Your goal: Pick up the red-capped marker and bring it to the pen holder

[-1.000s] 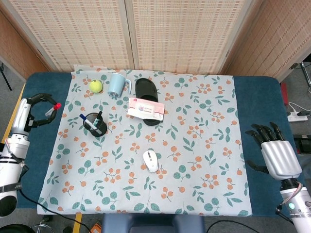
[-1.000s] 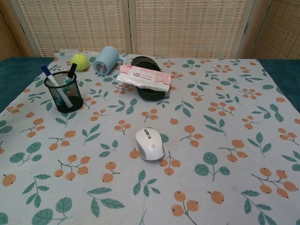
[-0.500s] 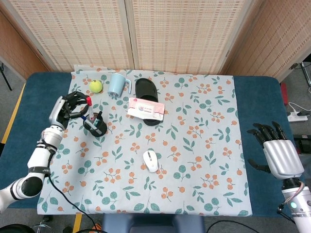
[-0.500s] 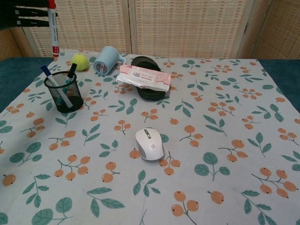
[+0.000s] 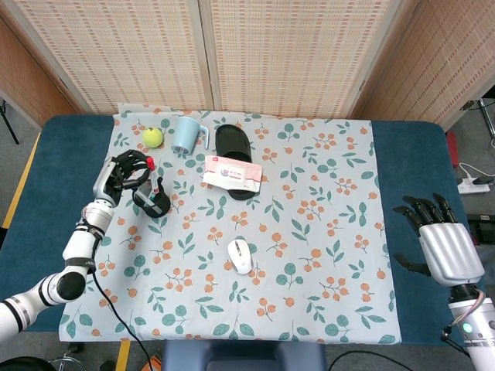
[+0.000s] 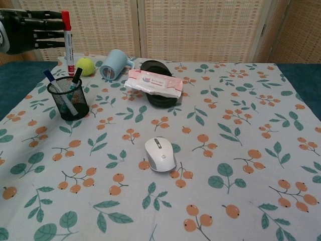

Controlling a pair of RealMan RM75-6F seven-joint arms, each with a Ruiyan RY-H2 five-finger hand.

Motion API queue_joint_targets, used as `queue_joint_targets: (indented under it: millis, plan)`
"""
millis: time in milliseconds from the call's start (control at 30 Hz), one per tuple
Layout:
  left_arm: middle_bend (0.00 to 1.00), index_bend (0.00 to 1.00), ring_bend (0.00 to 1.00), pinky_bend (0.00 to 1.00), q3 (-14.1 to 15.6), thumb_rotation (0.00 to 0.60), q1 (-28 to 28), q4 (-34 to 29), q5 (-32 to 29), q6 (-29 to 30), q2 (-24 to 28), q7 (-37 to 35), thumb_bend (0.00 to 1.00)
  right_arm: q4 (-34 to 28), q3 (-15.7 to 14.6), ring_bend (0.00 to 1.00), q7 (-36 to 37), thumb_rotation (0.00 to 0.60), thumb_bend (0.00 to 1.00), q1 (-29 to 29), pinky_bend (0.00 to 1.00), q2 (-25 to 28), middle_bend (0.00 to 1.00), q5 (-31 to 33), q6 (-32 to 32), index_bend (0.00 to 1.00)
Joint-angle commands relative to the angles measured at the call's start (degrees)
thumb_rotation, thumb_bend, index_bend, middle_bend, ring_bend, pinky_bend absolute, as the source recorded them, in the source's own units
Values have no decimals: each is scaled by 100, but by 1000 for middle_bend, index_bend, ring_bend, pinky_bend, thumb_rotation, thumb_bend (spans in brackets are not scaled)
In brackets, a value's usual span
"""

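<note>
Red-capped white marker point(image 6: 66, 39) hung upright in left hand's point(image 5: 124, 171) grip, above black mesh pen holder point(image 6: 68, 98) nr cloth's left edge; next, lower & release. Right hand point(image 5: 441, 246) idle, fingers spread, holding nothing.

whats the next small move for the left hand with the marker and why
Probably lower it straight down. The left hand holds the red-capped marker upright, cap up, with its lower tip just above the black mesh pen holder, not yet inside. From the head view it seems to hang over the holder's opening, so a short descent should seat it beside the pens already there, though the exact alignment is hard to judge.
</note>
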Motion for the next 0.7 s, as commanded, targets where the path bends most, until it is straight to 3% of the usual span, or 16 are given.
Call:
queue_joint_targets:
  millis: [33, 333, 400, 467, 567, 700]
  plan:
    - [579, 577, 236, 252, 51, 600, -46, 385, 222, -122, -206, -144, 372, -4, -4, 127, -30, 600, 98, 8, 16, -18, 128, 20, -18, 242]
    - [544, 551, 197, 245, 81, 600, 3, 886, 698, -327, -350, -587, 371, -5, 8, 127, -122, 600, 97, 30, 16, -56, 128, 88, -30, 241]
    - [445, 492, 144, 226, 84, 600, 26, 876, 876, -377, -334, -741, 372, -13, 1, 127, -139, 600, 98, 36, 16, -65, 128, 85, -45, 241]
    - [286, 370, 69, 191, 107, 600, 24, 915, 1081, -455, -324, -900, 372, -26, -3, 126, -146, 600, 98, 36, 16, -63, 128, 73, -47, 241]
    - [155, 220, 7, 153, 123, 600, 20, 1001, 1286, -486, -355, -1124, 371, -41, -3, 127, -143, 600, 98, 16, 16, -52, 128, 56, -7, 240]
    - [101, 159, 0, 133, 207, 600, -9, 1192, 1469, -519, -412, -1278, 371, -41, -2, 127, -110, 600, 98, -6, 16, -40, 128, 19, 33, 240]
